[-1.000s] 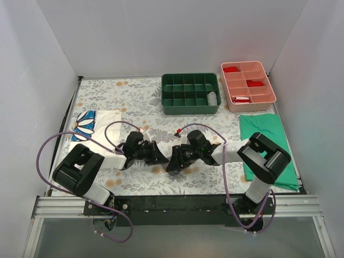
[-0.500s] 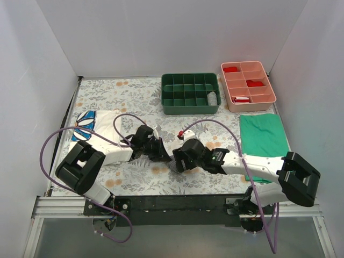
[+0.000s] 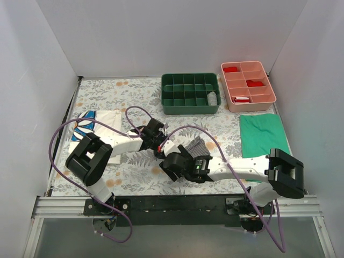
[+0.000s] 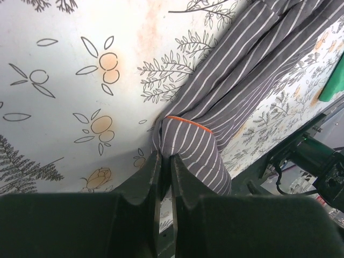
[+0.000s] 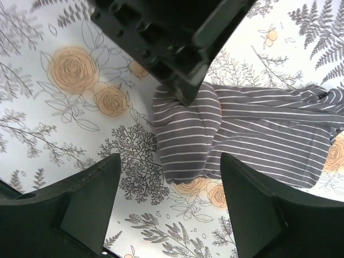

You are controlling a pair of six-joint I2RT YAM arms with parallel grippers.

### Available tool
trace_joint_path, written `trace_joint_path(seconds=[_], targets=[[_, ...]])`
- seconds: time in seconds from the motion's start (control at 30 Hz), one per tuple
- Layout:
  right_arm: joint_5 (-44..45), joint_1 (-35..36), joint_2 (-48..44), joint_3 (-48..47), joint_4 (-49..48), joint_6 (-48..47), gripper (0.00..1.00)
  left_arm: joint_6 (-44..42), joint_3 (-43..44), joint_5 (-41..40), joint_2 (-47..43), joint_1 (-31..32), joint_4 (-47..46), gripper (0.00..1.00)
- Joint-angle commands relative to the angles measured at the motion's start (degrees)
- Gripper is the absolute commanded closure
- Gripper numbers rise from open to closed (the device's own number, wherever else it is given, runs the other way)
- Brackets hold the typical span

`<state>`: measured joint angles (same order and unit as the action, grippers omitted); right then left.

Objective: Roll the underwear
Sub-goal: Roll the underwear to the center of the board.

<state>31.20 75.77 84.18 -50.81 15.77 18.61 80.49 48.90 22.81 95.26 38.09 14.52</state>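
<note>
The underwear (image 3: pixel 196 145) is grey cloth with white stripes, lying on the flowered table between the two grippers. Its near-left end is folded into a short roll (image 5: pixel 185 131), and the rest lies flat and creased toward the right (image 5: pixel 269 129). My left gripper (image 3: pixel 159 142) is shut on the roll's edge (image 4: pixel 189 146), its fingertips (image 4: pixel 156 161) pinching the cloth. It also shows in the right wrist view (image 5: pixel 172 43). My right gripper (image 3: pixel 172 164) hovers open just above the roll's near side (image 5: pixel 169 183), holding nothing.
A green divided tray (image 3: pixel 191 94) and a pink divided tray (image 3: pixel 248 85) stand at the back. A plain green cloth (image 3: pixel 263 134) lies at the right. A white cloth with blue daisies (image 3: pixel 94 124) lies at the left. Purple cables loop over both arms.
My left gripper has barely moved. My right arm has raised its gripper a little. The striped cloth now shows beside them.
</note>
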Motion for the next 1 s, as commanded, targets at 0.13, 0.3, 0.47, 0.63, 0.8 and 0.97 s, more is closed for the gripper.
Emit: trace_joint_path(seconds=[0.13, 0.3, 0.47, 0.63, 0.8, 0.97], targets=[[4.13, 1.84, 4.50, -2.28, 1.11, -2.26, 0.21, -1.12, 3.13, -2.07, 1.24, 0.67, 7.54, 1.00], [4.31, 1.93, 5.73, -2.45, 0.31, -3.31, 0.29, -1.21, 3.13, -1.89, 1.24, 0.94, 7.71, 1.00], [4.22, 1.93, 7.75, -2.54, -0.04, -4.20, 0.32, -1.12, 3.21, -1.71, 1.50, 1.03, 7.71, 1.00], [3.69, 1.93, 9.95, -1.84, -0.30, -2.97, 0.35, -1.04, 3.48, -1.28, 1.77, 1.11, 7.71, 1.00], [3.43, 1.84, 9.42, -0.17, -1.97, -0.60, 0.43, -1.21, 3.48, -0.92, 1.77, 1.20, 7.71, 1.00], [1.85, 1.05, 8.90, 2.46, -2.76, 1.95, 0.72, -1.12, 3.04, -1.01, 1.33, 1.20, 7.36, 1.00]])
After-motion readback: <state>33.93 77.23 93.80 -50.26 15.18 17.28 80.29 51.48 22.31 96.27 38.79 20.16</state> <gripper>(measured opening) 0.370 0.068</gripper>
